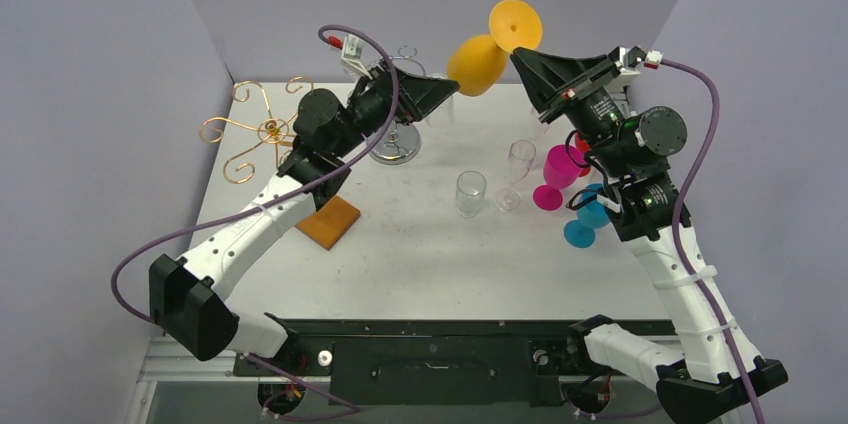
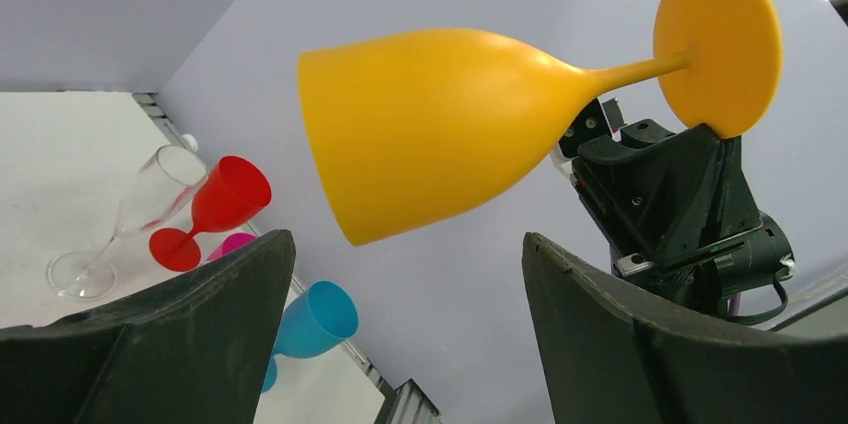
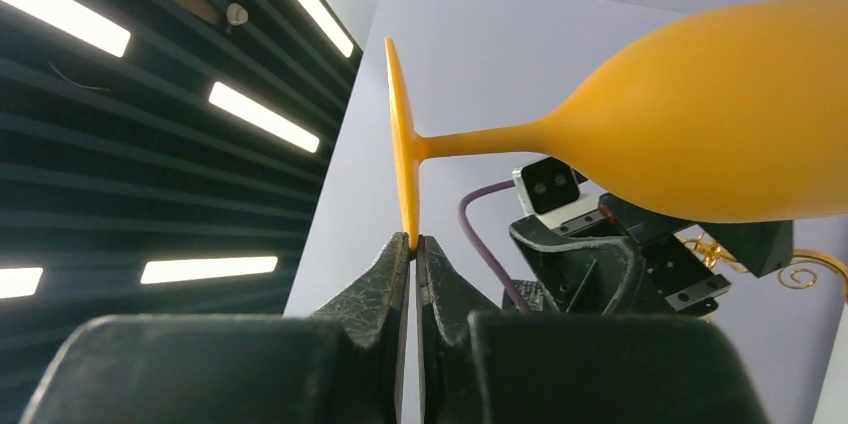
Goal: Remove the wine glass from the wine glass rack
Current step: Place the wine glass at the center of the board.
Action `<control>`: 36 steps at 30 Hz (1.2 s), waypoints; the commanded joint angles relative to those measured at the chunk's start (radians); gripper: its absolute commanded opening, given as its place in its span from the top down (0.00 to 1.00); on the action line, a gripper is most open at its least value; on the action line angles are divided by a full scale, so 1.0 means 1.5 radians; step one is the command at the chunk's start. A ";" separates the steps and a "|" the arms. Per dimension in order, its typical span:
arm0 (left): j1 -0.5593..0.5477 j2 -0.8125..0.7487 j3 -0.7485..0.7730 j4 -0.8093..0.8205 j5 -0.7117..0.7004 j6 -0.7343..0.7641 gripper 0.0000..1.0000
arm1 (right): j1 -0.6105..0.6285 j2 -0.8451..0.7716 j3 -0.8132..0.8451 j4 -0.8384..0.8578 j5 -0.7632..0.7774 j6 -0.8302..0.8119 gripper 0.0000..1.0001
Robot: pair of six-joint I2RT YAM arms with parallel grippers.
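A yellow wine glass (image 1: 478, 64) hangs in the air on its side over the table's far edge, with its foot (image 1: 516, 24) toward the right. My right gripper (image 1: 517, 52) is shut on the rim of that foot (image 3: 403, 144), as the right wrist view shows with the right gripper (image 3: 413, 240) pinching the thin disc. My left gripper (image 1: 452, 90) is open at the bowl's left side. In the left wrist view the bowl (image 2: 440, 134) lies just beyond the left gripper (image 2: 405, 244), with nothing between the fingers. The gold wire wine glass rack (image 1: 262, 129) stands at the far left, with no glass on it.
A chrome round base (image 1: 395, 147) sits under the left arm. Two clear glasses (image 1: 471, 192) (image 1: 518, 172) stand mid-table. Pink (image 1: 558, 174), red (image 1: 581, 152) and blue (image 1: 588, 219) glasses cluster beside the right arm. An orange pad (image 1: 329, 221) lies at the left.
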 commanded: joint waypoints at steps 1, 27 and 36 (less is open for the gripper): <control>-0.004 0.026 0.028 0.144 0.045 -0.050 0.19 | 0.001 -0.016 0.025 0.059 -0.023 0.035 1.00; -0.009 0.058 0.041 0.430 0.108 -0.163 0.71 | -0.013 -0.006 -0.069 0.195 -0.051 0.157 1.00; -0.009 -0.014 0.019 0.300 0.089 -0.103 1.00 | -0.057 -0.040 -0.089 0.044 -0.042 0.036 1.00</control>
